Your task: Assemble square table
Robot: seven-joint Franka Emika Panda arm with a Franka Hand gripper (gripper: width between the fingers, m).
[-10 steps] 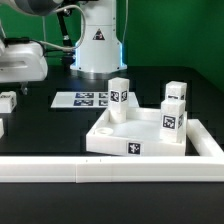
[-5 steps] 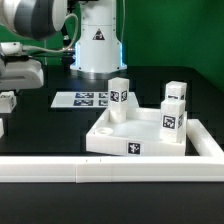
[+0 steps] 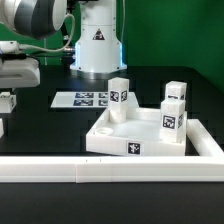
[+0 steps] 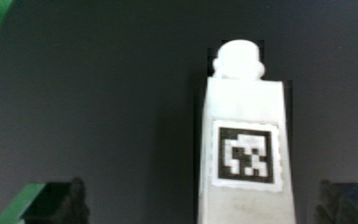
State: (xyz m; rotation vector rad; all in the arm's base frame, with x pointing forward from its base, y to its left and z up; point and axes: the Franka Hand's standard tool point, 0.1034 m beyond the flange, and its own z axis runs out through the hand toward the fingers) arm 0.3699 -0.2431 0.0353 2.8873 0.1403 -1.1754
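Note:
The square table's white top (image 3: 128,133) lies inside the rail corner, with a tag on its front rim. Three white tagged legs stand upright at its corners: one at the back left (image 3: 119,96), one at the back right (image 3: 176,93) and one at the front right (image 3: 172,119). A fourth leg (image 4: 247,140) lies on the black table; it has a rounded peg end and a tag on its face. In the wrist view my gripper (image 4: 202,205) is open and straddles this leg without touching it. In the exterior view the gripper (image 3: 10,88) hangs at the far left over that leg (image 3: 8,101).
The marker board (image 3: 84,100) lies flat behind the table top. A long white border rail (image 3: 90,169) runs along the front and turns back on the exterior view's right (image 3: 207,140). The robot base (image 3: 97,45) stands at the back.
Since a second ago the arm has come lower over the leg at the far left; in the last half second it has hardly moved. The table top and its legs are unmoved.

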